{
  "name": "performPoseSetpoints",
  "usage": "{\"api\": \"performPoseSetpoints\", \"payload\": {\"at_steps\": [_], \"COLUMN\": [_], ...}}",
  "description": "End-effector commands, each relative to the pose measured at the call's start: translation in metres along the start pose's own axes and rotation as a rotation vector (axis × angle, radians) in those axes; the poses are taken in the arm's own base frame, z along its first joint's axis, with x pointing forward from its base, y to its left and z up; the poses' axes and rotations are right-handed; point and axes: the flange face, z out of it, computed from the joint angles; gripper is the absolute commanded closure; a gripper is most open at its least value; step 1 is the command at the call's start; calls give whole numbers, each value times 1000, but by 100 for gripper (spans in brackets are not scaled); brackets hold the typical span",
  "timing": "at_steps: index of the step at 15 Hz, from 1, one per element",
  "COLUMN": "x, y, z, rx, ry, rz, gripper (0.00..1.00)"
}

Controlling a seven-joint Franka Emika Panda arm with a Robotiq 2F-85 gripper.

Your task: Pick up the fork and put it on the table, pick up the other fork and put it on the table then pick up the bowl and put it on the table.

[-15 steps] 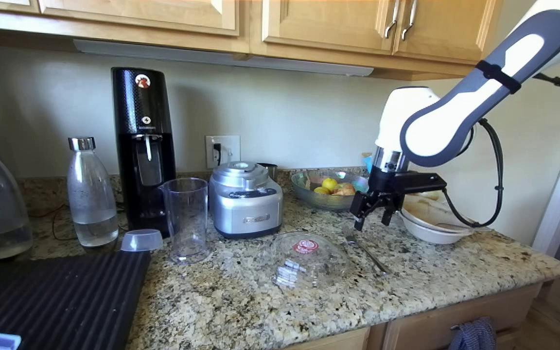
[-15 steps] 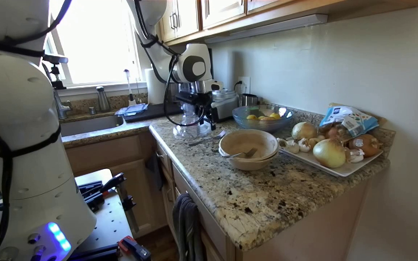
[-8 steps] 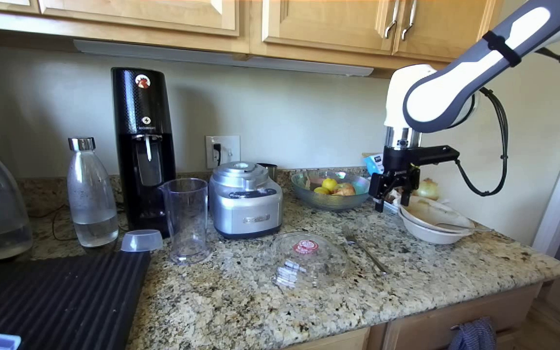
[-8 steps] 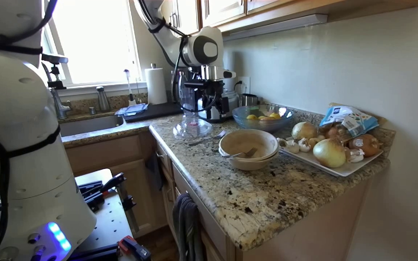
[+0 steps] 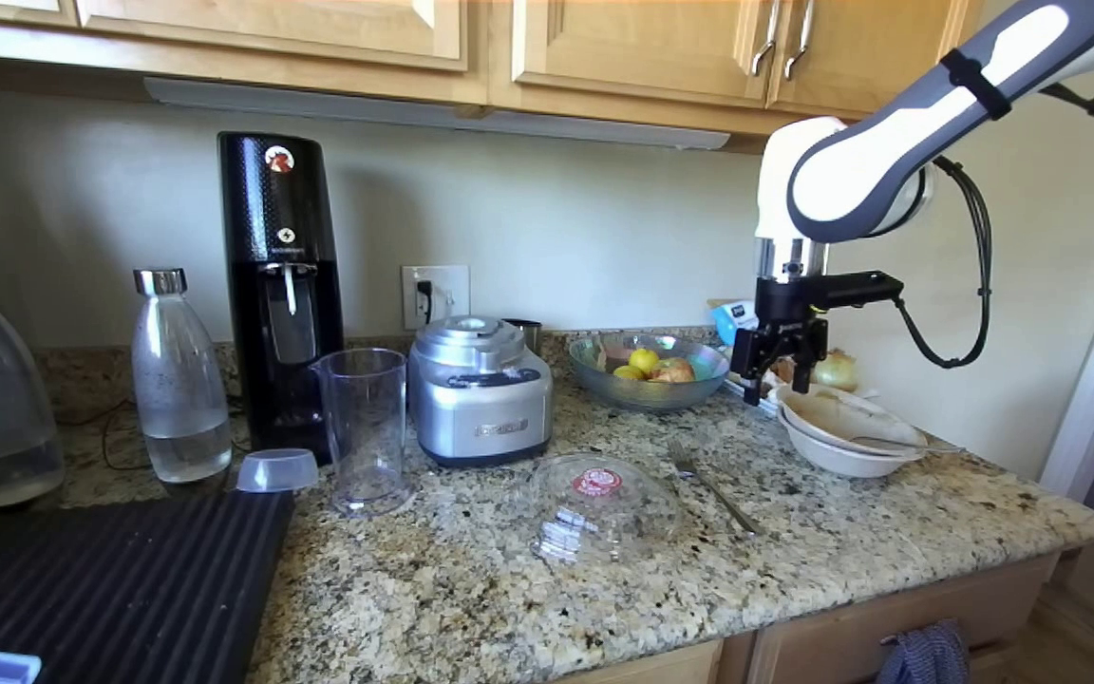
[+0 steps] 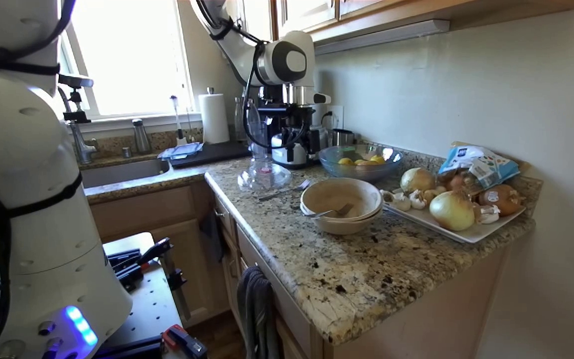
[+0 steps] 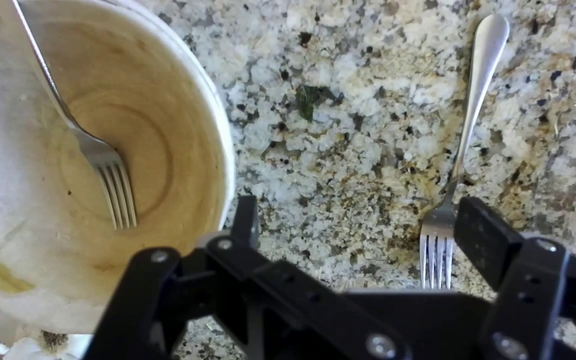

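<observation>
Spread pincer (image 5: 775,386) held above the counter (image 6: 347,279)

In the wrist view the jaws are seen parted wide. A loose fork (image 7: 462,150) is laid flat on the counter, apart from the pincer; its tines are framed in that view within the gap, close by one jaw. The second fork (image 7: 88,141) is cradled in the upper bowl (image 7: 183,125), its handle led out over the rim. That upper bowl, stained brownish inside, is nested in a lower bowl (image 6: 342,229), and the pair is set on the counter. Just beside them, onions (image 6: 451,211) and garlic (image 6: 417,200) are borne on a white tray (image 6: 481,232). Around these, a clear domed piece (image 5: 594,508) with a red mark is placed near the loose fork, and fruit (image 5: 644,360) is held in a glass bowl (image 5: 647,395).
</observation>
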Motion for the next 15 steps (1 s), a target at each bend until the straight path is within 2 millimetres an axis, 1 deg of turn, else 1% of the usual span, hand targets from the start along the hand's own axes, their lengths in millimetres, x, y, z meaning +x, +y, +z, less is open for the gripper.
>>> {"api": "performPoseSetpoints", "payload": {"at_steps": [1,4,7,10,12,15], "x": [4,11,17,15,13,12], "y": [15,48,85,118,135,154], "z": [-3,-8,-5,0,6,22], "rx": [-24,-62,-60,-55,-52,-24], "ry": [17,25,8,-12,-32,-37], "rz": [-25,-16,19,20,-5,-28], "gripper": [0,0,0,0,0,0]}}
